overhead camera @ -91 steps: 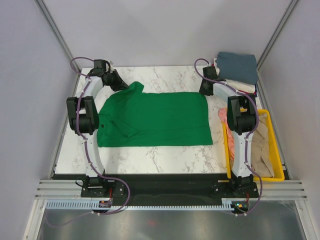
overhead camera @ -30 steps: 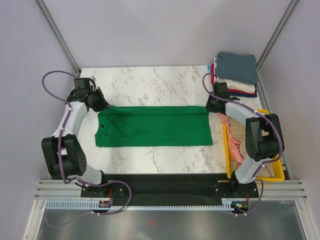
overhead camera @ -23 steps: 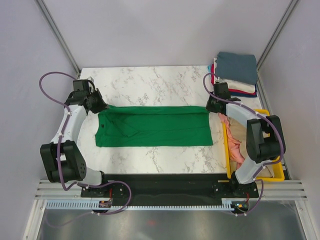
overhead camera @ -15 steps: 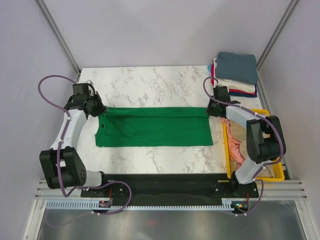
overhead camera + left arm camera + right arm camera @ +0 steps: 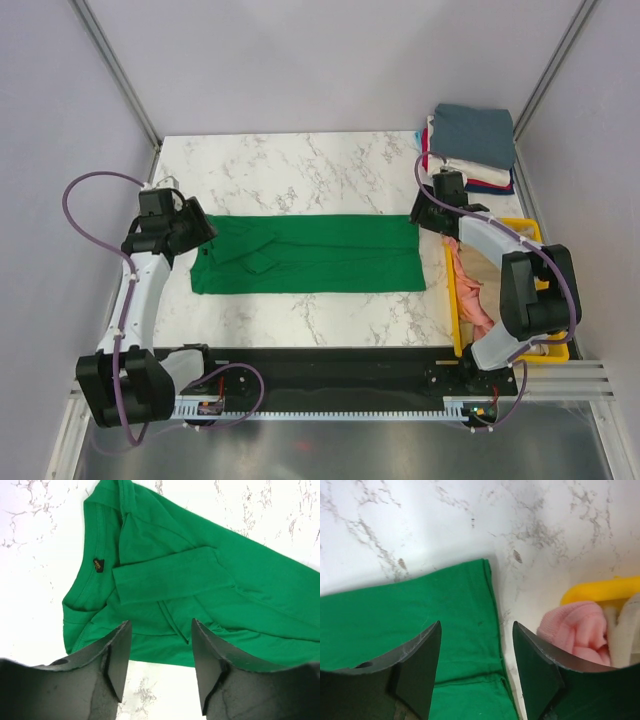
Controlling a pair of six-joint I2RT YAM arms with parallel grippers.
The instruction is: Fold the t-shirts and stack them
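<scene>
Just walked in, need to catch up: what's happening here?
A green t-shirt lies on the marble table, folded lengthwise into a band. The left gripper hovers open over its collar end, the right gripper open over its hem, neither holding it. Far right sits a stack of folded shirts; a yellow bin holds more.

The white-and-black left arm stretches forward, its black two-finger left gripper (image 5: 160, 630) angled down with jaws spread apart. The matching right gripper (image 5: 476, 630) also stands parted, its arm bent inward.
</scene>
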